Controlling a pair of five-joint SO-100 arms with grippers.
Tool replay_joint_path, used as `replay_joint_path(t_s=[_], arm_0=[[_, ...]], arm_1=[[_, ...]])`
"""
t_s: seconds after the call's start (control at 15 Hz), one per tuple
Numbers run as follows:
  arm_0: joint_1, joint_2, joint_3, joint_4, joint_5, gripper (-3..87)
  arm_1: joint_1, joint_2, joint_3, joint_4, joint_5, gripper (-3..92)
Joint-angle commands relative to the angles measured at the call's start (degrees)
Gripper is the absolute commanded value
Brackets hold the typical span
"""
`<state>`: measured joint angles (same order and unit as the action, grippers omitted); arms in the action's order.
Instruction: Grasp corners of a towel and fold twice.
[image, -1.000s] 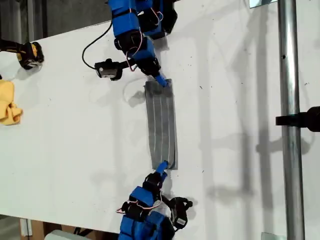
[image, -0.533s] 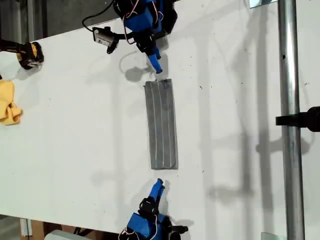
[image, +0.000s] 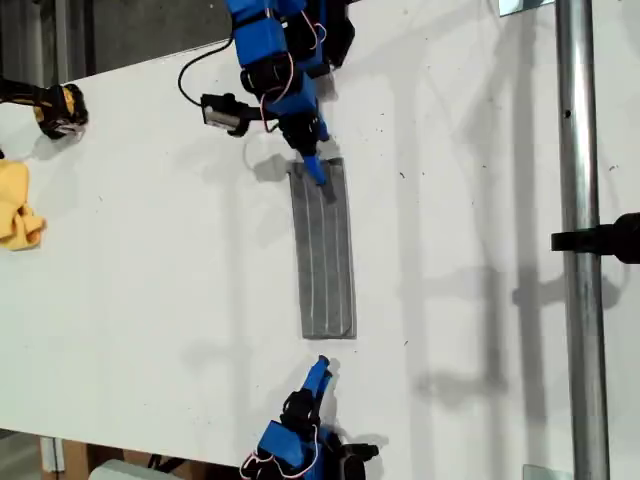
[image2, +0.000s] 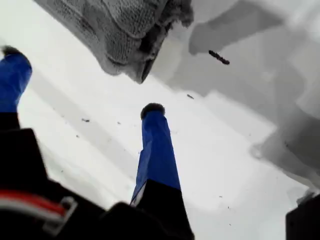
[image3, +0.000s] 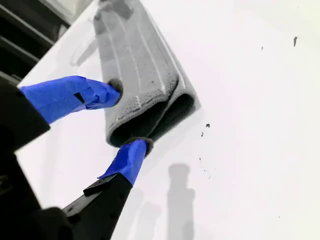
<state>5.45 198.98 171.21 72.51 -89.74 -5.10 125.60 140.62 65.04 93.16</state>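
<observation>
The white surface (image: 480, 250) carries the towel (image: 326, 260), folded into a long narrow grey strip with pale stripes running along its length. In the exterior view it lies just left of centre, one short end toward the top of the view and the other toward the bottom.

My second hand (image: 315, 170) sits at the strip's upper end in the exterior view. In the second wrist view the towel (image3: 140, 85) shows its doubled, rolled end. My second hand (image3: 129, 116) has its fingers apart there, one tip against the side of the cloth and the other at the lower lip of the fold. They are not squeezed shut on it.

My first hand (image: 318, 375) lies near the lower end in the exterior view, clear of the cloth with bare surface between. In the first wrist view its fingers (image2: 82, 80) are about half open, and the towel's end (image2: 120, 30) is ahead of them, untouched.

Half a second ago my second hand was drawn back above the upper end. Now it has come down onto that end. My first hand has sunk closer to the surface, and the towel has not shifted.
</observation>
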Motion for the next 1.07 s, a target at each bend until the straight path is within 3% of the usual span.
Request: replay_joint_path(t_s=[0.0,0.47,0.67,0.73,0.8,0.87,1.0], arm_0=[[1.2,0.4,-0.7,0.2,-1.5,17.1],[1.7,0.4,-0.5,0.2,-1.0,16.9],[2.2,0.4,-0.9,1.8,-1.6,16.8],[2.6,0.4,-1.1,2.5,-1.9,16.7],[3.0,0.4,-1.1,2.7,-2.3,16.7],[3.1,0.4,-1.2,2.8,-2.5,16.6],[3.2,0.4,-1.7,2.9,-2.6,16.6]], arm_1=[[2.6,-14.7,-7.8,-4.6,-1.3,45.1],[7.3,-40.1,-25.9,8.4,-6.2,44.9],[7.6,-50.6,-36.4,8.2,-9.6,40.7],[7.5,-50.6,-36.9,6.3,-9.8,34.1],[7.0,-50.3,-37.6,6.2,-7.4,10.7],[6.9,-50.4,-38.1,7.0,-5.0,1.6],[6.0,-49.7,-38.1,5.0,-5.3,-0.1]])
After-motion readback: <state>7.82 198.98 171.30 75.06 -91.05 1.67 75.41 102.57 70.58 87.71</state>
